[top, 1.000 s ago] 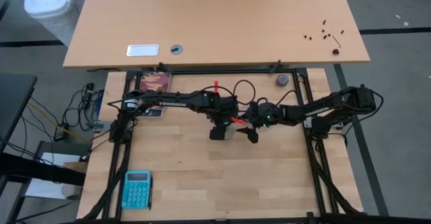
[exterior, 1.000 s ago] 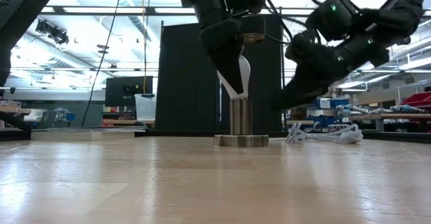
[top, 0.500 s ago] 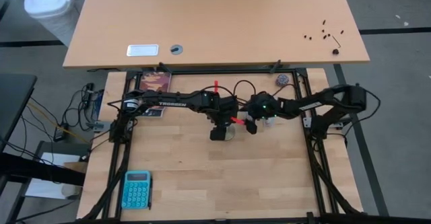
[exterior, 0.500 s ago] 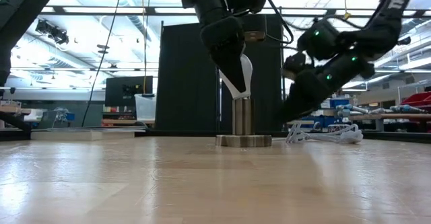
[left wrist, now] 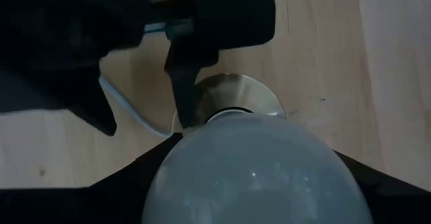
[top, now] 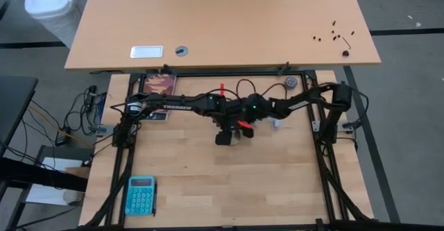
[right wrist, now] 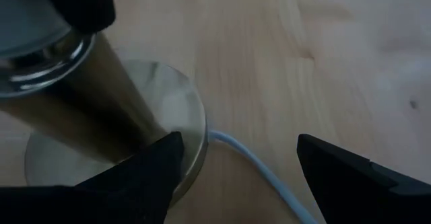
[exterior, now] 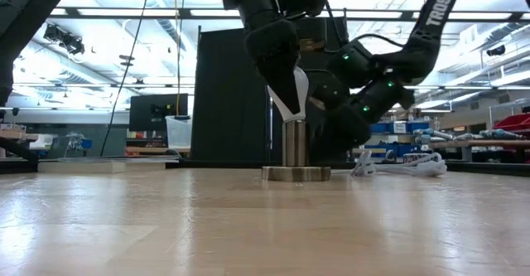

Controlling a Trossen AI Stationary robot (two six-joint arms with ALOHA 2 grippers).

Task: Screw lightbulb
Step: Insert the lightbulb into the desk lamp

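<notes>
- The wooden tabletop [exterior: 166,226] spreads wide beneath both arms.
- Right end effector [right wrist: 236,160] sits low beside the socket, fingers spread apart with nothing between them, one tip against the base disc.
- Left end effector [exterior: 286,102] hangs directly over the metallic socket [exterior: 296,147], clamped on the lightbulb [left wrist: 252,167].
- The lightbulb stands base-down on the socket's top, between those fingers.
- A white cord [right wrist: 259,167] trails from the base.

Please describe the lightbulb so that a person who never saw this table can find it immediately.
Look at the middle of the wooden table, where the two dark arms meet above a round metal socket base. The lightbulb sits on top of the socket's upright tube, held in the left pincer. It is the only white, rounded, pear-shaped thing there; the socket below is shiny metal.
</notes>
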